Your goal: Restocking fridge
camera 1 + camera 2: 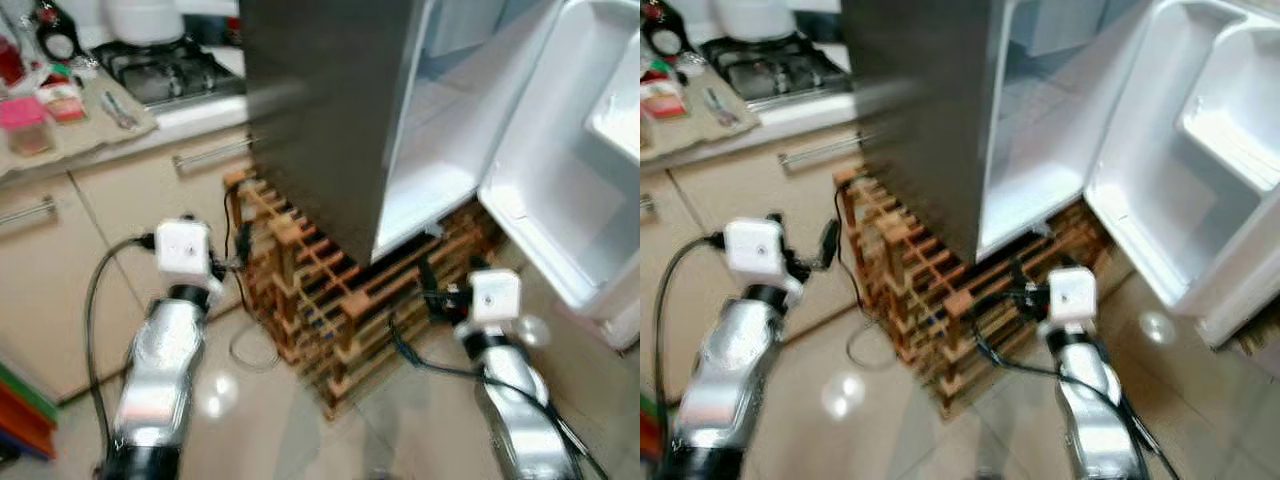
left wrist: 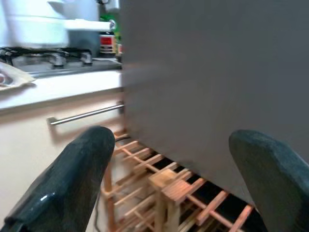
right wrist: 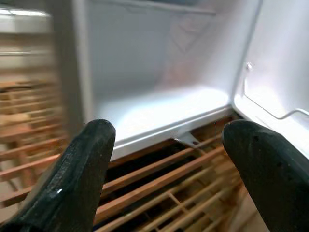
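At the bottom of the frame the two silver arms rise from the lower corners, and both claws are empty. The left gripper has its fingers spread wide with nothing between them, aimed at the fridge's dark grey side panel; the right gripper is likewise spread apart and holds nothing, aimed at the bare lower shelf. Just past them, in the lower middle of the frame, a wooden wine rack stands on the pale tiled floor, and the small fridge sits on top of it. Its door hangs wide open toward the right edge, its white door shelves bare, and the white interior looks empty as far as can be seen. Further back, in the upper left, a countertop carries a gas hob and several blurred packages — likely the stock to be loaded, though too soft to identify. The step in hand appears to be the start: door opened, nothing yet carried. The next move probably calls for turning toward the counter and closing one claw on an item — then bringing it across to the open compartment.
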Motion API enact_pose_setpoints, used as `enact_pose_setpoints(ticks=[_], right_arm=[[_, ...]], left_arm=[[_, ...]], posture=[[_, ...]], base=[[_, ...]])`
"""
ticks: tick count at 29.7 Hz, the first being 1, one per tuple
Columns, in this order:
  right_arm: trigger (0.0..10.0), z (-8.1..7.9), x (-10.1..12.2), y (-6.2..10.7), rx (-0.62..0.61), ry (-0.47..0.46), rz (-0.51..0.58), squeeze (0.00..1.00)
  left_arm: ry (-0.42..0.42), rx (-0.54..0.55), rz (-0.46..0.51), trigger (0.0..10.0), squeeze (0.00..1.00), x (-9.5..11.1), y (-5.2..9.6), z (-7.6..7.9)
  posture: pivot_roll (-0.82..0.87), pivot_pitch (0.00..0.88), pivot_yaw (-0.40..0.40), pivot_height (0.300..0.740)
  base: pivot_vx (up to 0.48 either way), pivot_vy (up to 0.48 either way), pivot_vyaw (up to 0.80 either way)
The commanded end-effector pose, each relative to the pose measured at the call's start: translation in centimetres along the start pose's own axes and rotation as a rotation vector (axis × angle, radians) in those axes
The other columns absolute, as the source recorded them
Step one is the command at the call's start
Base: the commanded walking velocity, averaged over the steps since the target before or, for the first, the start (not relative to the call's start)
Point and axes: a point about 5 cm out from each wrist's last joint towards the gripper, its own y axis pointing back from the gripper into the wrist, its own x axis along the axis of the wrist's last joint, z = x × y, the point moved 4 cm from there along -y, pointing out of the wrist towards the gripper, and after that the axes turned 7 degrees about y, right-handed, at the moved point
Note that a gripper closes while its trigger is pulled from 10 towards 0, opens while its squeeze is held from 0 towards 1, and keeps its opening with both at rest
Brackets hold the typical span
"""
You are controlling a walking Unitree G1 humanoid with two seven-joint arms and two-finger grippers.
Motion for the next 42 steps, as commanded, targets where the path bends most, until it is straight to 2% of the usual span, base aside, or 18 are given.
enact_pose_setpoints(ticks=[1,9,12,18,22,27,30,31,33,36,37,38,42], right_arm=[[10.0,-0.5,0.7,-0.4,0.01,-0.01,0.025,0.0],[10.0,-0.5,1.0,-1.0,0.021,-0.005,0.034,0.0],[10.0,-0.5,1.0,-1.2,0.027,0.001,0.034,0.0],[10.0,-0.2,1.5,-2.0,0.027,0.012,0.043,0.0],[10.0,0.3,1.6,-2.4,0.011,0.026,0.042,0.0],[10.0,0.0,2.1,-3.7,0.083,0.033,0.046,0.0],[10.0,1.2,2.4,-4.9,0.071,0.038,0.04,0.0],[10.0,1.2,2.4,-4.9,0.071,0.038,0.04,0.0],[10.0,2.5,2.1,-5.4,0.036,0.057,0.021,0.0],[10.0,3.3,1.8,-5.6,0.017,0.066,0.007,0.0],[10.0,4.4,1.5,-5.8,-0.007,0.08,-0.012,0.0],[10.0,4.4,1.5,-5.8,-0.007,0.08,-0.012,0.0],[10.0,7.6,0.8,-5.7,-0.091,0.122,-0.055,0.0]], left_arm=[[0.0,0.042,-0.002,10.0,0.0,0.2,0.2,-1.3],[0.018,0.104,-0.024,10.0,0.0,-0.3,-0.2,-1.6],[0.012,0.108,-0.032,10.0,0.0,-0.6,-0.2,-1.6],[0.052,0.102,-0.042,10.0,0.0,-0.9,-0.6,-1.1],[0.046,0.126,-0.05,10.0,0.0,-0.9,-1.0,-1.5],[0.06,0.139,-0.057,10.0,0.0,-1.1,-1.4,-2.0],[0.061,0.13,-0.051,10.0,0.0,-0.9,-1.8,-1.8],[0.061,0.13,-0.051,10.0,0.0,-0.9,-1.8,-1.8],[0.059,0.131,-0.051,10.0,0.0,-0.9,-1.9,-1.8],[0.059,0.132,-0.053,10.0,0.0,-0.9,-1.9,-1.8],[0.058,0.133,-0.054,10.0,0.0,-1.0,-1.9,-1.9],[0.058,0.133,-0.054,10.0,0.0,-1.0,-1.9,-1.9],[0.055,0.134,-0.06,10.0,0.0,-1.1,-1.9,-2.1]], posture=[[0.09,0.0,-0.004,0.74],[0.08,0.0,-0.004,0.74],[0.08,0.0,-0.003,0.74],[0.08,0.0,-0.001,0.74],[0.08,0.0,0.005,0.74],[0.08,0.0,0.012,0.74],[0.08,0.0,0.013,0.74],[0.08,0.0,0.013,0.74],[0.08,0.002,0.014,0.74],[0.08,0.002,0.014,0.74],[0.09,0.006,0.017,0.74],[0.09,0.006,0.017,0.74],[0.09,0.008,0.025,0.74]], base=[[0.0,-0.454,0.0],[0.0,-0.437,0.0],[0.0,-0.435,0.0],[0.254,-0.373,0.0],[0.062,0.0,0.0],[0.0,0.0,0.0],[0.0,0.0,0.0],[0.0,0.0,0.0],[0.0,0.0,0.0],[0.0,0.0,0.0],[0.0,0.0,0.0],[0.0,0.0,0.0],[0.0,0.0,0.0]])
